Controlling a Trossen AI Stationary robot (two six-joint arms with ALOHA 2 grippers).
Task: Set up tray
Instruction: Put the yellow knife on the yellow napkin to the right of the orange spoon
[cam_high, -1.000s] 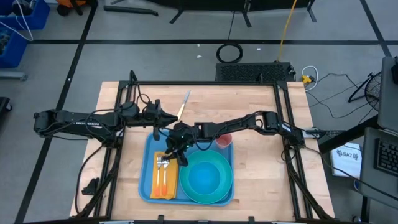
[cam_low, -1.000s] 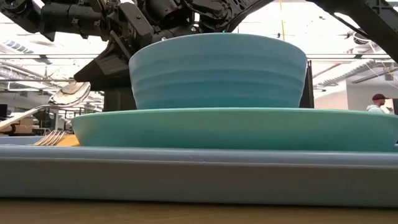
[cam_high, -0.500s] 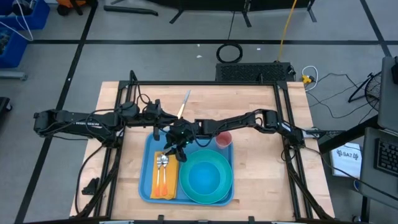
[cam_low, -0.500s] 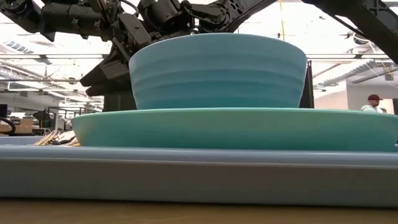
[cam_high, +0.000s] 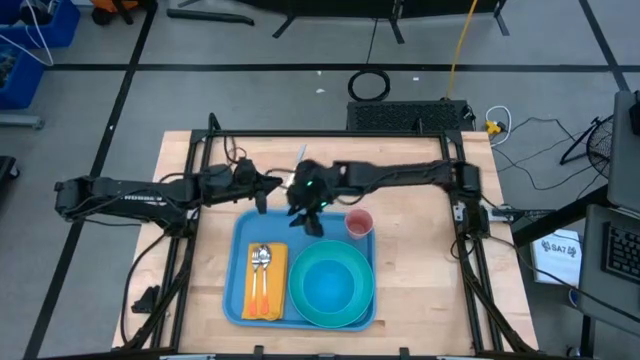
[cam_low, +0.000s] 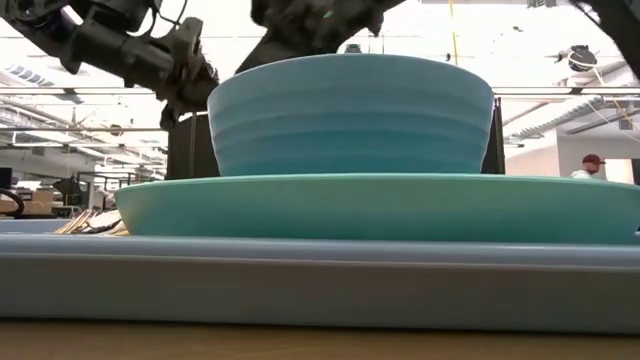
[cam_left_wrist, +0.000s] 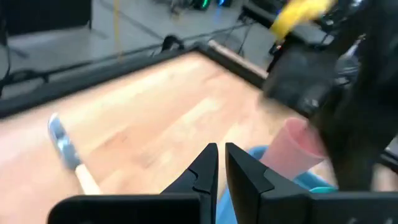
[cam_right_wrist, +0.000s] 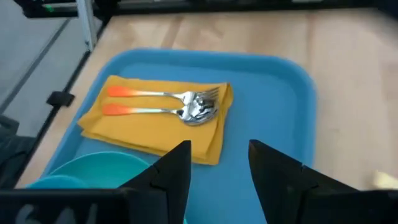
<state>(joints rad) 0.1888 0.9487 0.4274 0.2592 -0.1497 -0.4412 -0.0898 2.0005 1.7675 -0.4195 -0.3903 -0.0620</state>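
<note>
Now that the right end effector (cam_high: 308, 212) has lifted off the napkin (cam_right_wrist: 158, 117), fingers apart and empty, fork and spoon (cam_right_wrist: 186, 111) lie side by side on the tray (cam_high: 243, 237) at the table's near edge. Left end effector (cam_left_wrist: 221, 163), nearly together, hovers behind.

Bright, even light across the overhead view, shadows soft and short. Down low, ceiling lights blaze white behind the teal bowl (cam_low: 350, 112), leaving the arms as dark silhouettes. The left wrist view is smeared, probably motion blur; the pink cup (cam_left_wrist: 298, 146) has fuzzy edges.
</note>
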